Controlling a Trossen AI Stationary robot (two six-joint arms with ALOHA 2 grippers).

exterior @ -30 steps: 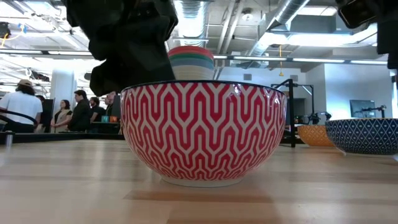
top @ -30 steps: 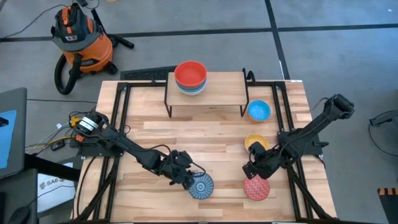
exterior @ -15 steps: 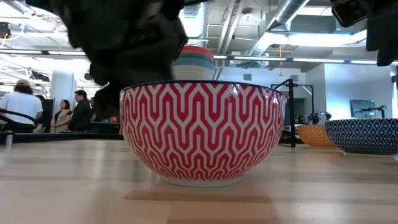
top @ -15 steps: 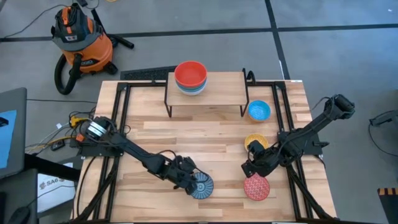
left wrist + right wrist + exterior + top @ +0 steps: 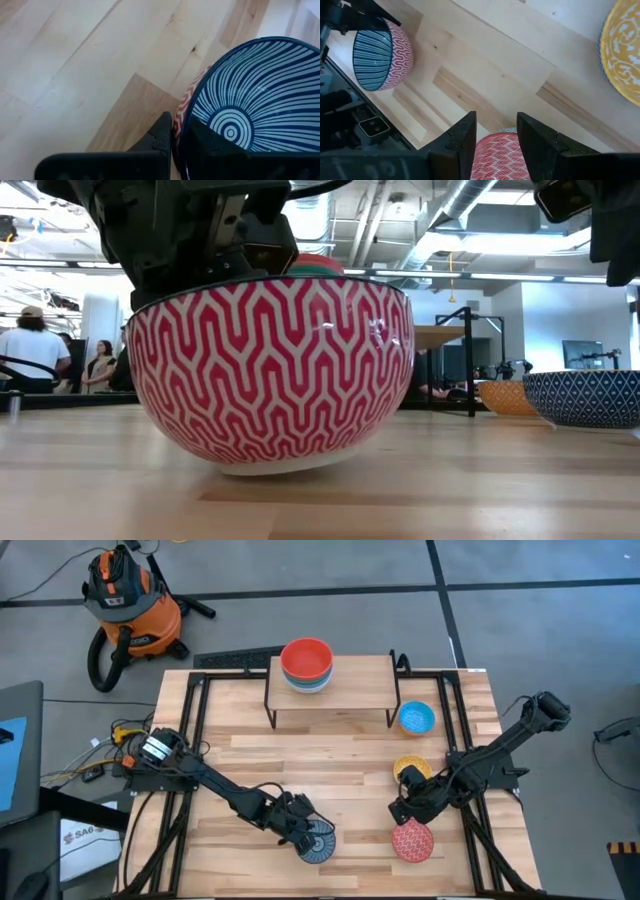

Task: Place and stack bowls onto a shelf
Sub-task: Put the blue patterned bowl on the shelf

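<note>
**Left gripper tips the radial bowl**

The left gripper (image 5: 303,831) is clamped on the rim of the blue radial bowl (image 5: 317,840), tilted on the table. The right gripper (image 5: 400,814), fingers apart, hovers just beside the pink-red patterned bowl (image 5: 412,841).

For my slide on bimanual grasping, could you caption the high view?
Left gripper grips the radial-pattern bowl by its rim while the right gripper waits beside the pink-red bowl.
</note>
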